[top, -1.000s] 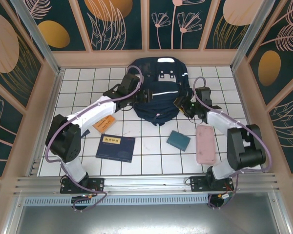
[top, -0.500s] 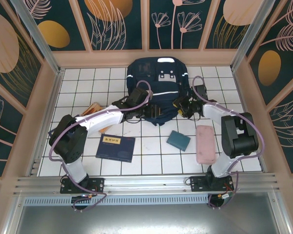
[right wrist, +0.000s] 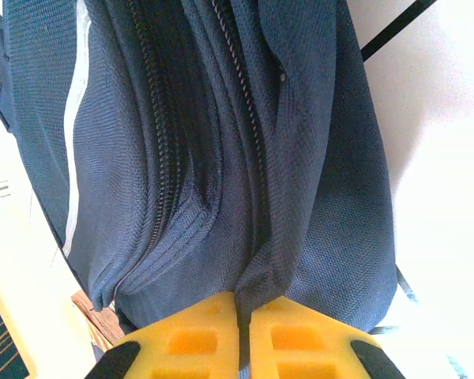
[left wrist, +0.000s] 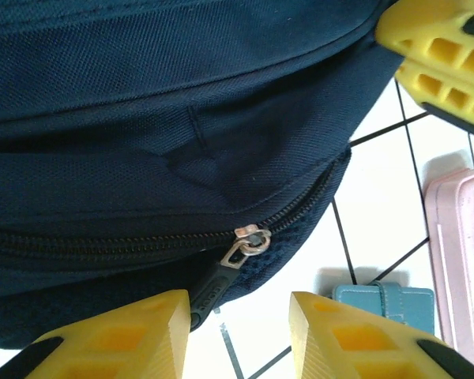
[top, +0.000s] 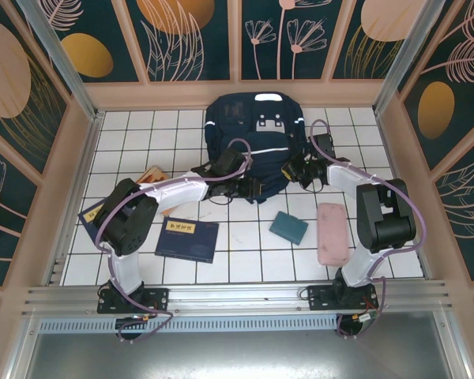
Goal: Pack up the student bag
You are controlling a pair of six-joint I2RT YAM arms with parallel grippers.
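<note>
Both tighten now: right gripper [right wrist: 243,317] pinches the student bag [top: 257,130] fabric, left gripper [left wrist: 238,316], half open, narrows around its zipper pull [left wrist: 237,254] to unzip.

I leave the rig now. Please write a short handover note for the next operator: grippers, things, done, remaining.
Left gripper: open, fingers either side of the zipper pull, not closed on it.
Right gripper: shut on a fold of the student bag, at its right edge.
Bag lies at the far middle of the table; zipper looks closed near the pull.
Done: fabric pinched. Left: open the zipper, then pack the navy book, teal pouch and pink case, all outside the bag.
</note>
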